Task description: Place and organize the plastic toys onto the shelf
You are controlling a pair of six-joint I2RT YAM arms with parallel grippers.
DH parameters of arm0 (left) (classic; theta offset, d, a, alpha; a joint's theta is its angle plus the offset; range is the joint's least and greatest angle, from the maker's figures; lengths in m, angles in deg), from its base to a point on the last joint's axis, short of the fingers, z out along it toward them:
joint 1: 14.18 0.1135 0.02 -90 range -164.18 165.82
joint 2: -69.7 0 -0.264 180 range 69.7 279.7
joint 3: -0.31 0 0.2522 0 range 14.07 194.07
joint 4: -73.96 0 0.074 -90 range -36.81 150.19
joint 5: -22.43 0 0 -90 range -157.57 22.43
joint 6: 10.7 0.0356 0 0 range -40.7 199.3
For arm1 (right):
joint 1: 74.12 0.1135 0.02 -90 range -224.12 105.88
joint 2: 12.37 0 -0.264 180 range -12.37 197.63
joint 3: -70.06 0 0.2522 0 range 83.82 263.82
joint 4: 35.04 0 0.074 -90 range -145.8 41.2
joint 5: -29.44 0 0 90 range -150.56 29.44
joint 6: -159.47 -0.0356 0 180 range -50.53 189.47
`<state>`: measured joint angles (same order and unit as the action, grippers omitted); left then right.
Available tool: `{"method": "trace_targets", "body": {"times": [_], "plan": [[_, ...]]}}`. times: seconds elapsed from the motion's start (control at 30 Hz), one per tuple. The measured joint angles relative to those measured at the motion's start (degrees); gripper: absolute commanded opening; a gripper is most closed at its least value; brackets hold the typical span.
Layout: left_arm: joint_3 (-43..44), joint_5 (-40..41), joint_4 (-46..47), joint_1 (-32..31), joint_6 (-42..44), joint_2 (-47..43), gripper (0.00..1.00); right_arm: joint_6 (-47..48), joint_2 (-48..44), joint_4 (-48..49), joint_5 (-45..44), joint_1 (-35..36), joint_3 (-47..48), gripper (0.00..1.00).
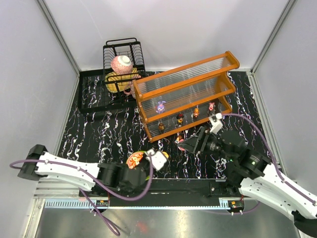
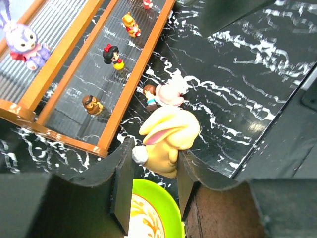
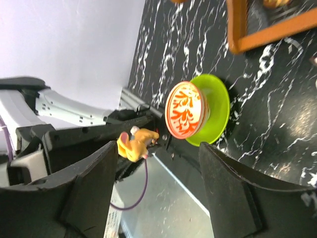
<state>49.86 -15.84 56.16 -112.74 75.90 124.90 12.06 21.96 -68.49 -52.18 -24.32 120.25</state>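
Your left gripper (image 2: 156, 166) is pinching the yellow rabbit toy (image 2: 168, 136) by its lower body, head and ears poking out past the tips. Hold the pinch firm and lift clear of the pink toy (image 2: 171, 91) lying just ahead of the tips. Then cross the orange front rail of the shelf (image 2: 136, 79), ahead-left, and set the rabbit upright in a gap between the small figurines (image 2: 118, 55). The green-rimmed bowl (image 2: 158, 213) sits under the pincer. The right gripper (image 3: 158, 148) is spread and holds nothing. The rabbit is glossy and rounded, so probably slippery.
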Motion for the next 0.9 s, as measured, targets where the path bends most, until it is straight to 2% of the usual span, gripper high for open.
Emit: {"method": "trace_targets", "body": {"times": [0.17,0.27,0.37,0.47,0.6,0.7,0.9], "plan": [[-4.7,-8.8,0.8,9.0,-8.5,-10.4,0.0,3.6,-4.5,-4.5,-7.1,-0.1,2.1,0.66],[-7.1,-16.8,1.5,15.9,-13.0,-15.3,0.0,5.8,-3.3,-5.8,-8.4,-0.1,2.8,0.62],[-7.4,-22.3,2.0,19.5,-15.5,-16.2,0.0,7.8,-0.9,-6.3,-8.9,0.2,3.0,0.59],[-7.4,-27.4,2.7,21.1,-17.3,-15.4,0.0,10.1,1.5,-7.0,-10.6,1.8,4.0,0.58],[-7.4,-33.4,4.7,22.3,-18.9,-13.2,0.0,13.2,4.9,-8.7,-15.8,8.1,7.8,0.58],[-7.5,-36.2,6.4,22.8,-19.6,-12.0,0.0,15.1,6.4,-9.1,-20.6,14.3,10.2,0.61],[-9.3,-40.8,11.6,24.4,-21.2,-10.0,0.0,17.5,7.4,-8.8,-24.5,20.6,10.3,0.63]]}}
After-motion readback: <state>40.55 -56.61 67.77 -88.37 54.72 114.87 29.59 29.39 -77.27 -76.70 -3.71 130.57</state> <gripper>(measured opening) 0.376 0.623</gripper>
